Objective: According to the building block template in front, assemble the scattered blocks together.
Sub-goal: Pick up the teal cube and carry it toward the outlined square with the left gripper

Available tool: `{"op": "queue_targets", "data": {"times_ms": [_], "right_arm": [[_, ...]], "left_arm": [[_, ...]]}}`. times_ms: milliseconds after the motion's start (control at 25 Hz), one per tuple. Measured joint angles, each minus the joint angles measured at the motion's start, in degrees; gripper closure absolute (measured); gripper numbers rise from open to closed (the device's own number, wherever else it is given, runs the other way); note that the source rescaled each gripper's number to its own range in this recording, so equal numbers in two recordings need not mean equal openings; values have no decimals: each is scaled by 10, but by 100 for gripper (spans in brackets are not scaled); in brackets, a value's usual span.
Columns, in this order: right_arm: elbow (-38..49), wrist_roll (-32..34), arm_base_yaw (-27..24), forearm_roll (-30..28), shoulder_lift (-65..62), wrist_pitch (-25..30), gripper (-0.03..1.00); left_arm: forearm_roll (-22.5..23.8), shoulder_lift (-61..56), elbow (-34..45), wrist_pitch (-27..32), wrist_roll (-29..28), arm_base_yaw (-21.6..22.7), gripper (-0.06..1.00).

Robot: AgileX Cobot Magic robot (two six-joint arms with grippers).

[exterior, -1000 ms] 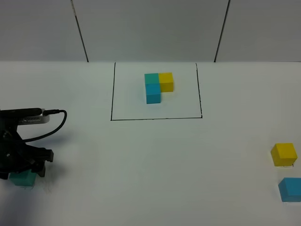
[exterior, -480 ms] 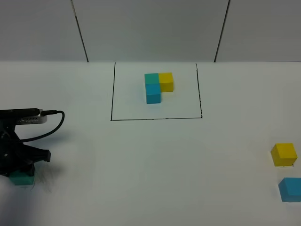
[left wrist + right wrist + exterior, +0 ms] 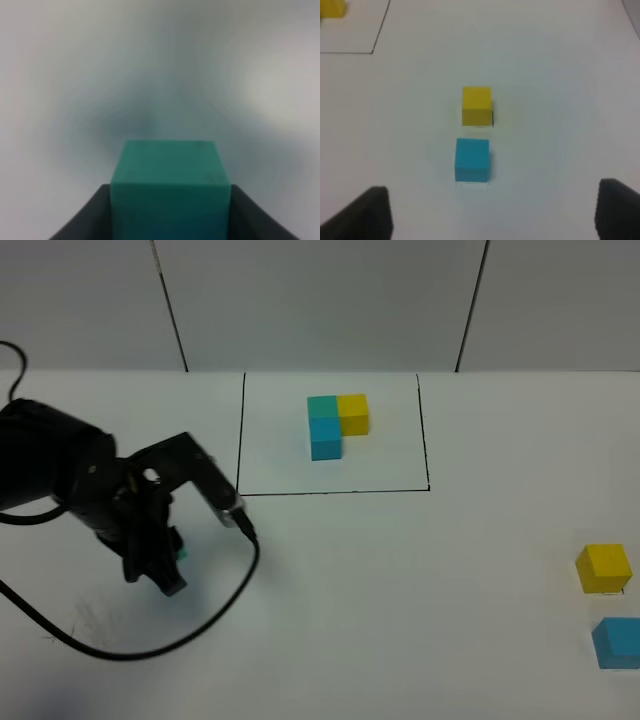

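Note:
The template, an L of teal-green, yellow and sky-blue cubes [image 3: 335, 424], sits inside a black drawn rectangle [image 3: 332, 491] at the back middle. My left gripper [image 3: 168, 562] is shut on the teal-green cube [image 3: 180, 555], held above the table left of the rectangle. In the left wrist view the cube [image 3: 170, 187] fills the gap between the dark fingers [image 3: 82, 222]. The loose yellow cube [image 3: 604, 568] and sky-blue cube [image 3: 617, 642] sit at the far right. My right gripper [image 3: 490, 207] is open, short of the sky-blue cube [image 3: 472, 160] and the yellow cube [image 3: 476, 105].
The left arm's black cable [image 3: 150, 648] loops over the table in front of the arm. A corner of the black rectangle [image 3: 372, 52] and the template's yellow cube [image 3: 331, 8] show in the right wrist view. Grey wall panels stand behind the table.
My left arm has lifted the teal-green cube from the front left of the table and swung it right and toward the back. The yellow and sky-blue cubes have not moved.

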Motion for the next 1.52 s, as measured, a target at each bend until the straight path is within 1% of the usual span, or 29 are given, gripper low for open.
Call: {"op": "queue_targets", "data": {"times_ms": [120, 240, 320, 480, 560, 720, 800, 1200, 1520], "right_arm": [[0, 0, 0, 0, 0, 0, 29], [0, 0, 0, 0, 0, 0, 29], [0, 0, 0, 0, 0, 0, 29], [0, 0, 0, 0, 0, 0, 29], [0, 0, 0, 0, 0, 0, 29], [0, 0, 0, 0, 0, 0, 29], [0, 0, 0, 0, 0, 0, 29], [0, 0, 0, 0, 0, 0, 29], [0, 0, 0, 0, 0, 0, 29]], "left_arm": [[-6, 23, -64, 56, 65, -66, 94], [-19, 65, -133, 119, 112, -102, 94], [-35, 90, -172, 140, 137, -113, 94], [-80, 125, -214, 136, 198, -128, 94], [-97, 136, -218, 125, 231, -138, 94], [-134, 160, -222, 102, 274, -150, 94], [-141, 175, -222, 100, 292, -152, 94], [-141, 213, -226, 94, 328, -154, 94], [-140, 212, -227, 93, 329, -154, 94]]}}
